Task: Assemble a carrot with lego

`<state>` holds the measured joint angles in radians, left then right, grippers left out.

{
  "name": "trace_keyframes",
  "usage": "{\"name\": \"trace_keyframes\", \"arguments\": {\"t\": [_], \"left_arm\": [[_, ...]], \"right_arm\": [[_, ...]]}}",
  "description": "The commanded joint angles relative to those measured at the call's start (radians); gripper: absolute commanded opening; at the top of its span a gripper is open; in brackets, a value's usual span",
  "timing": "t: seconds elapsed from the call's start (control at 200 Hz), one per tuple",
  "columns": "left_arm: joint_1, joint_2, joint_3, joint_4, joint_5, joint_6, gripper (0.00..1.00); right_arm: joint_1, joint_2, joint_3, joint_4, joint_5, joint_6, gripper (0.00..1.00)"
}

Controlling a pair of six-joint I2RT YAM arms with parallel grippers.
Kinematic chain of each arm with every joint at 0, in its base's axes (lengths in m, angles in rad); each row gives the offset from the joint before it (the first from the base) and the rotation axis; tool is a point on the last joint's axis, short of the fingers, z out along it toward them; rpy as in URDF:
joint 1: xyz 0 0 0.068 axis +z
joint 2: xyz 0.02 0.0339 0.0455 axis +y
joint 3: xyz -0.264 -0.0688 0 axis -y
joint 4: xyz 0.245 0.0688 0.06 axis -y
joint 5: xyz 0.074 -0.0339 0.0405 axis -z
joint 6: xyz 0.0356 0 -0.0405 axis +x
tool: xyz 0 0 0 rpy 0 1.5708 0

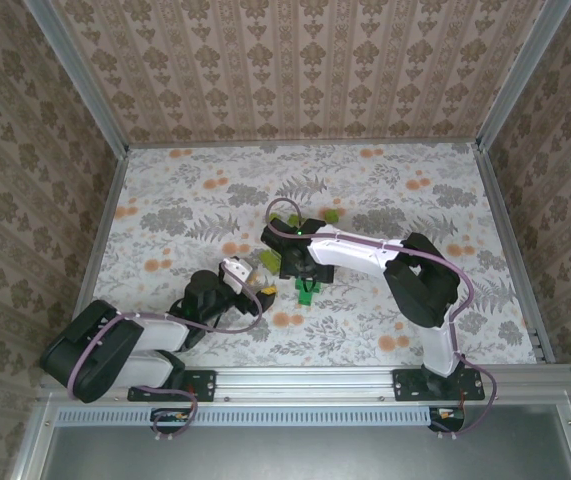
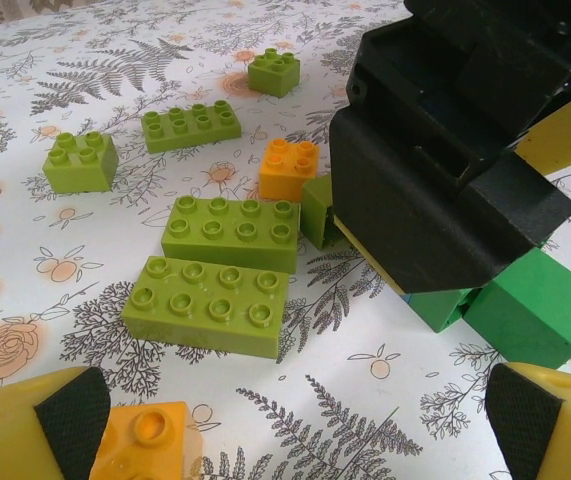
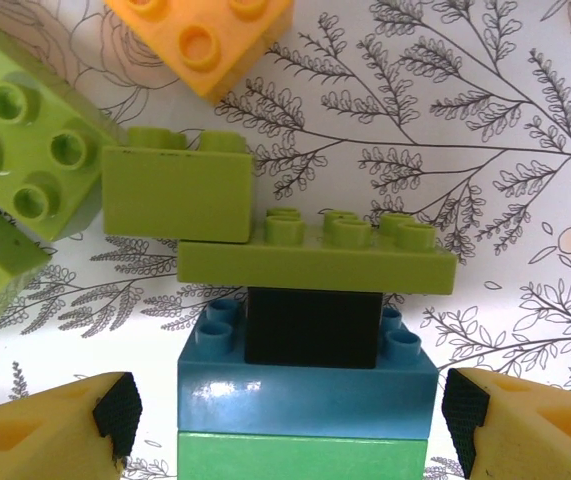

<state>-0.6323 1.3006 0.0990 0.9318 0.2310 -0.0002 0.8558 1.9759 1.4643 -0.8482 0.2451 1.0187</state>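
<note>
Between jaws of right hand [image 3: 287, 418] | carrot [image 3: 310, 325]: green, blue, black, lime stack

Enclosure walls: beige wallpaper panels with brown damask stripes [image 1: 305, 60] on three sides; table top: white cloth printed with grey ferns and orange blossoms [image 1: 185, 200]; silver aluminium frame rails [image 1: 365, 378] along edges and corners; light even, shadows soft.
</note>
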Motion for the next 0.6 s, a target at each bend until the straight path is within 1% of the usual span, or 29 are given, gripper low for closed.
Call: {"name": "trace_keyframes", "arguments": {"t": [0.0, 0.1, 0.35, 0.52, 0.595], "left_arm": [[0.008, 0.015, 0.010, 0.033, 0.011, 0.002, 1.00], [0.008, 0.017, 0.008, 0.035, 0.014, 0.002, 1.00], [0.008, 0.020, 0.010, 0.032, 0.016, 0.002, 1.00], [0.008, 0.035, 0.018, 0.032, 0.019, 0.002, 1.00], [0.008, 0.038, 0.019, 0.032, 0.019, 0.003, 1.00]], "right_arm": [[0.006, -0.028, 0.014, -0.067, 0.054, 0.032, 0.82], [0.005, -0.006, 0.032, -0.082, 0.047, 0.029, 0.82], [0.004, 0.043, 0.011, -0.025, 0.018, 0.035, 0.82], [0.001, 0.063, -0.010, 0.027, -0.008, 0.035, 0.80], [0.002, 0.062, -0.016, 0.039, -0.009, 0.035, 0.76]]}}
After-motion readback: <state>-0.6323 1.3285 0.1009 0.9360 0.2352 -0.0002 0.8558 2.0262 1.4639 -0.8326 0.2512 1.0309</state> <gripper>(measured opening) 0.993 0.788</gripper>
